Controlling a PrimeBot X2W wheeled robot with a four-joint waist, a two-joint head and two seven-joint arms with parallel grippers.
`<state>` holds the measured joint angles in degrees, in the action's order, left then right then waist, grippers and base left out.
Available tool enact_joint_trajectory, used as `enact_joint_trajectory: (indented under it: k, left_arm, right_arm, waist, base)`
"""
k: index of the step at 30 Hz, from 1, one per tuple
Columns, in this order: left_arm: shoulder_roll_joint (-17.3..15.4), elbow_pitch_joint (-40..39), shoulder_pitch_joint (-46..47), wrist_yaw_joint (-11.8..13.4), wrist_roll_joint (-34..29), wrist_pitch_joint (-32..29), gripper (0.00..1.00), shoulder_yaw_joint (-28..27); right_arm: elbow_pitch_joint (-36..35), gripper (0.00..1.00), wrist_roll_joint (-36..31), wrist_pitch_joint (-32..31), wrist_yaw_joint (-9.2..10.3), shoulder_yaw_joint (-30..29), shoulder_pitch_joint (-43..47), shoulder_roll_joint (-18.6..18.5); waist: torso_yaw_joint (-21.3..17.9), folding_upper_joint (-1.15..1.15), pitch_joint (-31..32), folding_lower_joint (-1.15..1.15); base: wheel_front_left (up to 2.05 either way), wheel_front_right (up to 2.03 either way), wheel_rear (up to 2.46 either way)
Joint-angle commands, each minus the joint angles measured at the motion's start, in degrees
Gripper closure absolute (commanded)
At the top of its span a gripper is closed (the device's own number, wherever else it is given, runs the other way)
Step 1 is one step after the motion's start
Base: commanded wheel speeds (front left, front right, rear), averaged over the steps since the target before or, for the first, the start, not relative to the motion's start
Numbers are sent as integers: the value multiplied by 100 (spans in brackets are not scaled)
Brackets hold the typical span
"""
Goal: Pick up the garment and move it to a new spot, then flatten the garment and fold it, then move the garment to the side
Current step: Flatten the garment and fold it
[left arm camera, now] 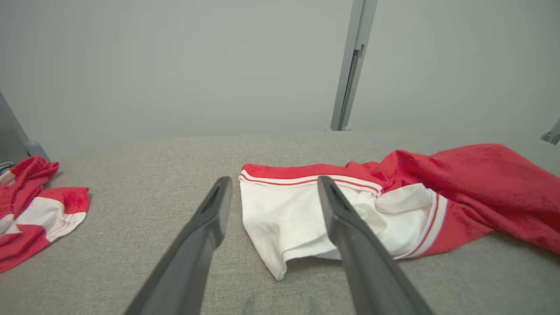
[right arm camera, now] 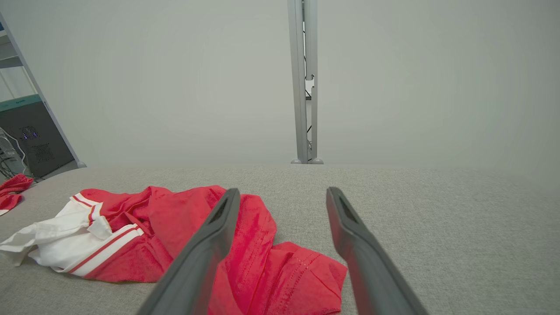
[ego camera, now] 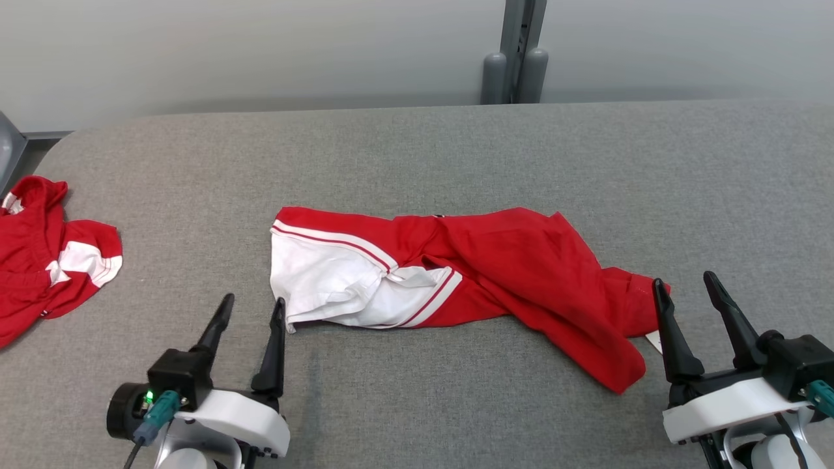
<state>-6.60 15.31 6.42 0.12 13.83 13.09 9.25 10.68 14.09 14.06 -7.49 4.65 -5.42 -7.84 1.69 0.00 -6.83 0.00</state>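
The garment [ego camera: 456, 273] is red with white panels and stripes, lying crumpled in a long strip across the middle of the grey table [ego camera: 456, 150]. Its white end [left arm camera: 288, 218] lies at the left and its red end [right arm camera: 297, 275] at the right. My left gripper [ego camera: 254, 309] is open, just left of the white end's near corner, holding nothing. At the garment's right end stands my right gripper [ego camera: 687, 283], also open and bare, its left finger [ego camera: 671, 332] beside the red edge. In the wrist views the cloth lies just beyond each gripper's fingers [left arm camera: 205, 236] [right arm camera: 205, 258].
A second red and white garment [ego camera: 45, 260] lies bunched at the table's left edge, also in the left wrist view [left arm camera: 35, 205]. A grey post [ego camera: 515, 58] stands behind the table against a pale wall. Dark equipment [right arm camera: 30, 140] sits at the far left in the right wrist view.
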Motion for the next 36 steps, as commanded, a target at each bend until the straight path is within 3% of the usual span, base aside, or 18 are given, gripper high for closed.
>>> enact_joint_trajectory:
  k: [1,11,18,19,20,21,29,36]
  left_arm:
    - [-37,98,89,-30,8,-48,0,52]
    - [-13,1338,508,-236,-5,-177,0,318]
    - [-119,2129,1079,-231,-51,-17,0,287]
    - [-109,2216,1140,-262,-17,3,27,281]
    - [-122,2272,1211,-255,-12,34,71,271]
    - [-132,2320,1255,-261,-9,65,100,262]
    - [-93,2526,1476,-288,16,185,100,258]
    - [22,2546,1666,-302,-39,214,100,337]
  right_arm:
    - [9,0,-1,-18,-1,13,-78,-31]
    - [42,0,45,20,-1,105,-241,-4]
    - [93,0,72,51,-1,158,-374,-42]
    - [105,0,80,50,-1,166,-382,-41]
    - [115,0,90,52,-1,173,-397,-46]
    - [128,0,108,52,-1,188,-424,-56]
    - [462,0,419,-405,-1,613,-918,-367]
    - [1057,0,1043,-1576,-1,1205,-1669,-814]
  waist:
    - [-13,0,-44,0]
    - [-109,0,-369,0]
    - [-179,0,-572,0]
    - [-190,0,-588,0]
    - [-197,0,-603,0]
    - [-202,0,-620,0]
    - [-99,0,-772,0]
    - [181,0,-935,0]
  base:
    - [0,0,0]
    - [0,0,0]
    - [0,0,0]
    - [0,0,0]
    - [0,0,0]
    - [0,0,0]
    - [0,0,0]
    - [0,0,0]
